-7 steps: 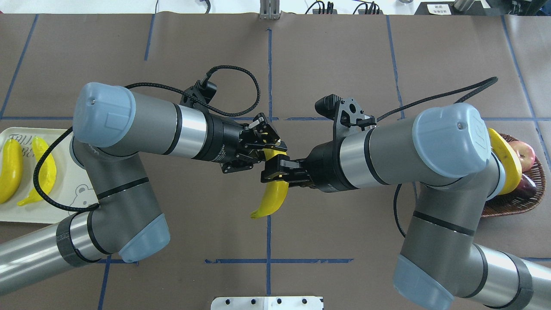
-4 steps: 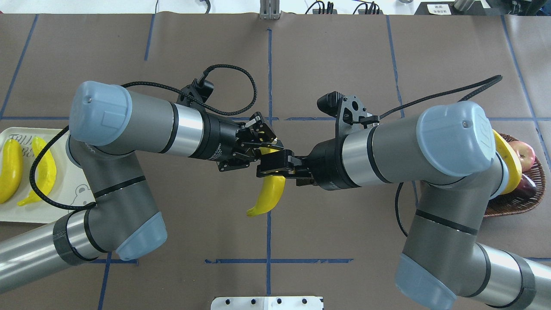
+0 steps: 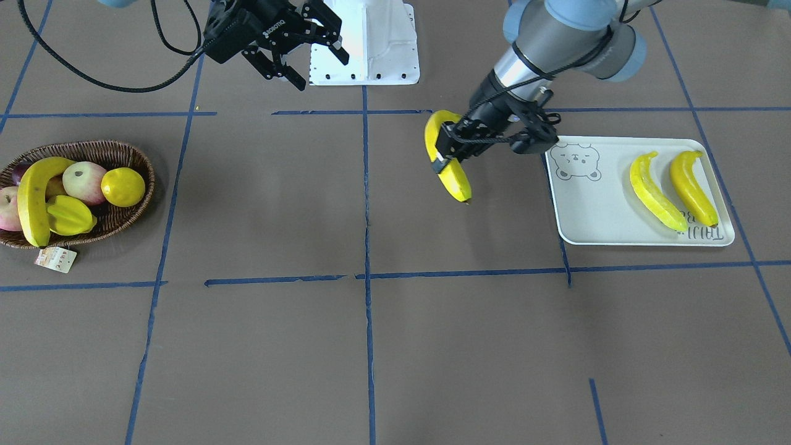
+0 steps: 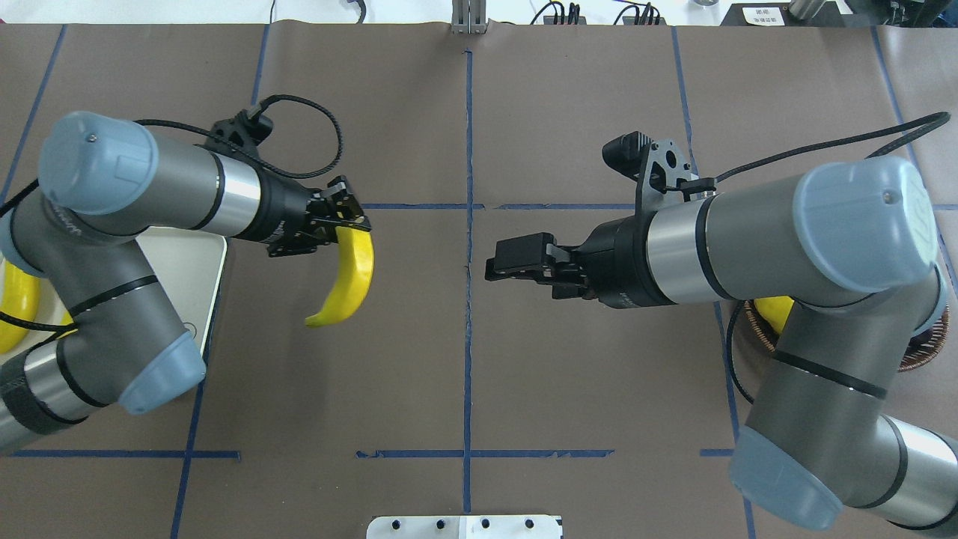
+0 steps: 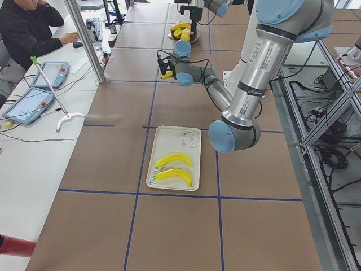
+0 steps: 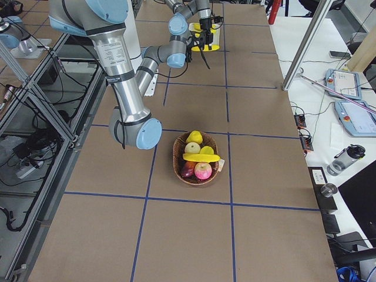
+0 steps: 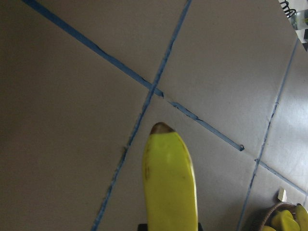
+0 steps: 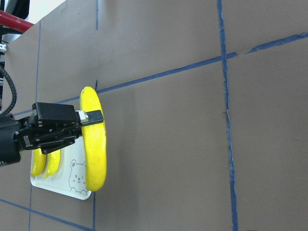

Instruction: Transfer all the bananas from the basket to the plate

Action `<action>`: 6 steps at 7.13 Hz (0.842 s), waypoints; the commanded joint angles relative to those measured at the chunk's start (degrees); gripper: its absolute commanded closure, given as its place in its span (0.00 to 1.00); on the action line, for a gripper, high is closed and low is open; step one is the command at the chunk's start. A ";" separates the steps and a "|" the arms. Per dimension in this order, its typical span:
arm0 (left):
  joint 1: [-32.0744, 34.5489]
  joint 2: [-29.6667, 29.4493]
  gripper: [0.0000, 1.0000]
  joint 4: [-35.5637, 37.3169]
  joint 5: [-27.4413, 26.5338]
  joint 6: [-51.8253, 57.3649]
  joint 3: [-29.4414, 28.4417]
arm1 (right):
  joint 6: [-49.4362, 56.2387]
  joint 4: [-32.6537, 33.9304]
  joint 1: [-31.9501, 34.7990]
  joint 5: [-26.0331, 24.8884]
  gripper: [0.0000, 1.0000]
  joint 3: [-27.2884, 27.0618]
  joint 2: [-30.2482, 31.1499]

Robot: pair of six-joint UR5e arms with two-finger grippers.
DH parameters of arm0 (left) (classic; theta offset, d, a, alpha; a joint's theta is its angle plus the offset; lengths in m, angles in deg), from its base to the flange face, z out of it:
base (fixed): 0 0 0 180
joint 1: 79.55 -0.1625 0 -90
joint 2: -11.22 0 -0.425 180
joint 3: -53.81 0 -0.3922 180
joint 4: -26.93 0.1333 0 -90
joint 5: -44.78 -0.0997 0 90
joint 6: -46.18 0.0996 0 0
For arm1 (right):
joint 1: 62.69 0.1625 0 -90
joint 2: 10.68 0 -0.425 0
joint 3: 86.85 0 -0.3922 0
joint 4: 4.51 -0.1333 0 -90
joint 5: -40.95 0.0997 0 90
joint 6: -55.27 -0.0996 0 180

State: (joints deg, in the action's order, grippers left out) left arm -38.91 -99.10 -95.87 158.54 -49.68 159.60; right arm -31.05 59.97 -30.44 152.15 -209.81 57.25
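My left gripper (image 4: pixel 346 224) is shut on the upper end of a yellow banana (image 4: pixel 350 275), which hangs above the table just right of the off-white bear plate (image 4: pixel 203 262). The front view shows the same grip (image 3: pixel 453 147) on the banana (image 3: pixel 456 180). Two bananas (image 3: pixel 655 193) (image 3: pixel 692 185) lie on the plate (image 3: pixel 609 225). One banana (image 3: pixel 31 198) lies in the wicker basket (image 3: pixel 133 216). My right gripper (image 4: pixel 490 268) is open and empty over the table's middle, also in the front view (image 3: pixel 322 73). The right wrist view shows the held banana (image 8: pixel 94 144).
The basket also holds a ridged starfruit (image 3: pixel 68 215), a round yellow fruit (image 3: pixel 122 185) and apples (image 3: pixel 86 179). A paper tag (image 3: pixel 55 259) lies by its rim. The white robot base plate (image 3: pixel 371 62) sits at the robot-side table edge. Blue tape lines cross the brown table.
The banana has passed from the right gripper to the left one. The right gripper has opened and drawn back to the right. The left arm has carried the banana left toward the plate.
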 commanded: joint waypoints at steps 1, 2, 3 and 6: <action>3.22 13.31 1.00 0.90 -3.87 14.15 0.30 | 0.11 0.04 1.76 0.34 0.00 -1.06 2.46; 3.31 17.12 1.00 0.90 -5.47 18.48 -0.13 | 0.28 0.04 2.11 0.34 0.00 -0.97 2.90; 3.57 19.24 1.00 0.90 -6.53 19.13 -0.75 | 0.28 0.04 2.73 0.34 0.00 -1.06 3.52; 3.92 22.86 1.00 0.81 -6.71 19.14 -1.46 | 0.28 0.04 3.00 0.34 0.00 -0.88 3.79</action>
State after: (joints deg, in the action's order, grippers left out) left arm -35.14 -77.80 -94.99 151.99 -30.65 158.40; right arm -30.78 60.01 -27.51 152.49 -210.77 60.91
